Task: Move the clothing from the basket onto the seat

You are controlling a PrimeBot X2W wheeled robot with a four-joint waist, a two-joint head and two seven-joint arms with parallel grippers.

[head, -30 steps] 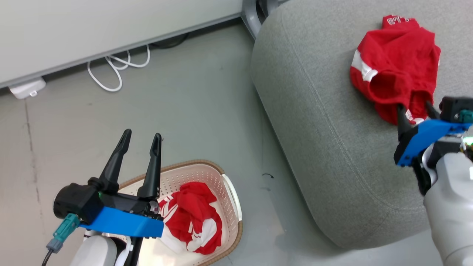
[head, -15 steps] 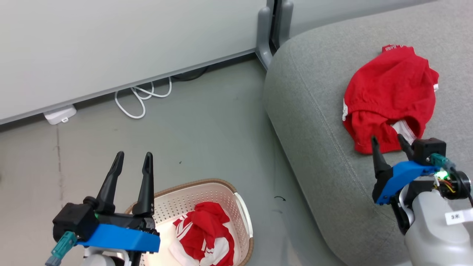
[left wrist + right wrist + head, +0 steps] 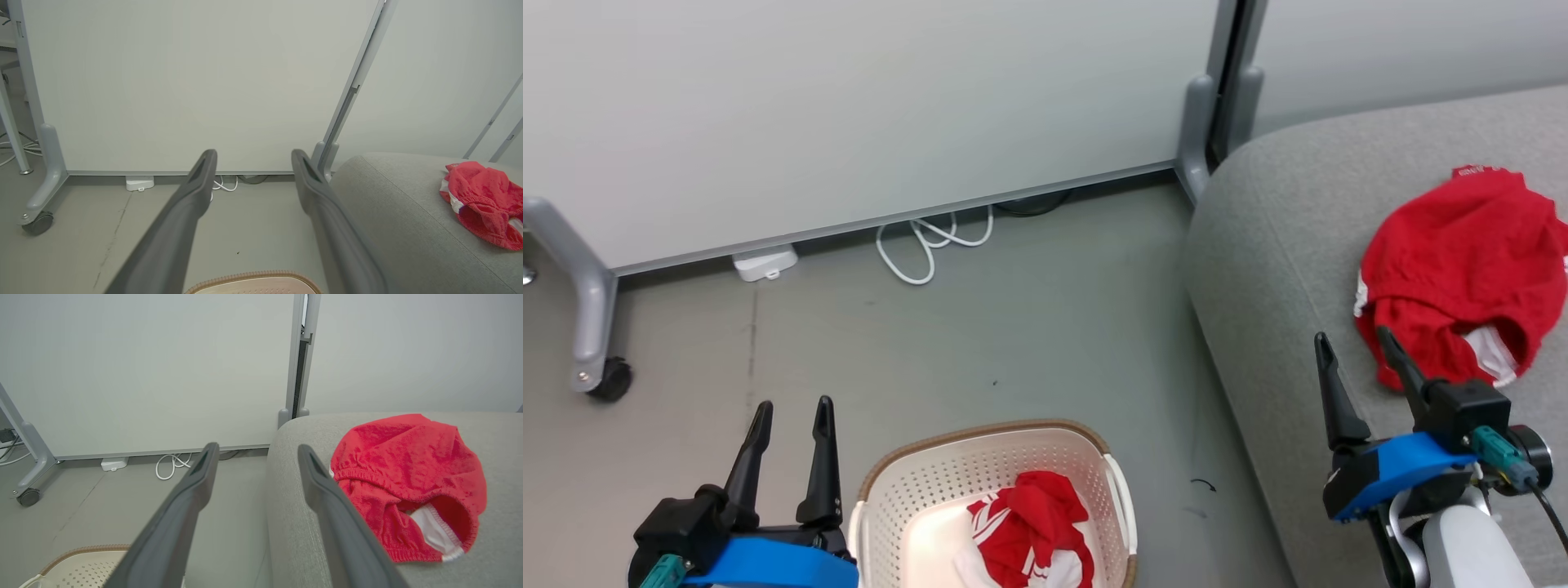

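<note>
One red garment with white trim lies crumpled on the light-grey sofa, also seen as the garment and garment. A second red and white garment sits in the cream basket on the floor; the basket rim and basket show at the wrist views' lower edges. My right gripper is open and empty, just short of the garment on the sofa. My left gripper is open and empty, left of the basket.
A pale partition wall on grey wheeled legs stands behind. A white cable and a white adapter lie on the grey floor at its base. A grey post rises beside the sofa's corner.
The head camera has tilted up, so everything sits lower in view. My right gripper has drawn back from the red garment, which still lies on the sofa.
</note>
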